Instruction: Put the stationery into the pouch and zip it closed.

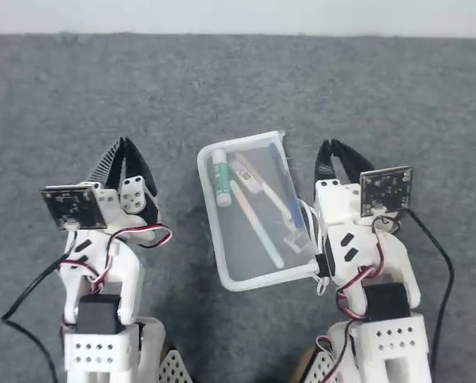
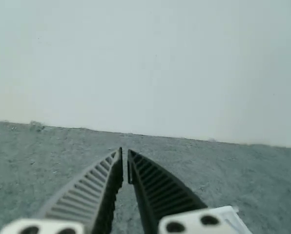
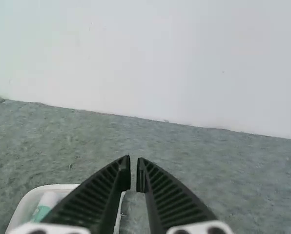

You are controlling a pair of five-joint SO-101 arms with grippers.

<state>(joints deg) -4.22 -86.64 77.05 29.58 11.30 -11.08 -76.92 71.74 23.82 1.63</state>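
Note:
A clear plastic pouch lies flat on the grey mat between the two arms, its zipper edge toward the right arm. Inside it lie a glue stick with a green label, a white pen, a blue pen and a small marker. My left gripper sits shut to the left of the pouch, apart from it; its black ribbed fingers meet at the tips. My right gripper sits shut just right of the pouch. The edge of the pouch with the blue pen lies nearest its fingers.
Grey carpet-like mat covers the table up to a pale wall at the back. Both arm bases stand at the near edge, with black and red cables trailing beside them. Open mat lies beyond the grippers.

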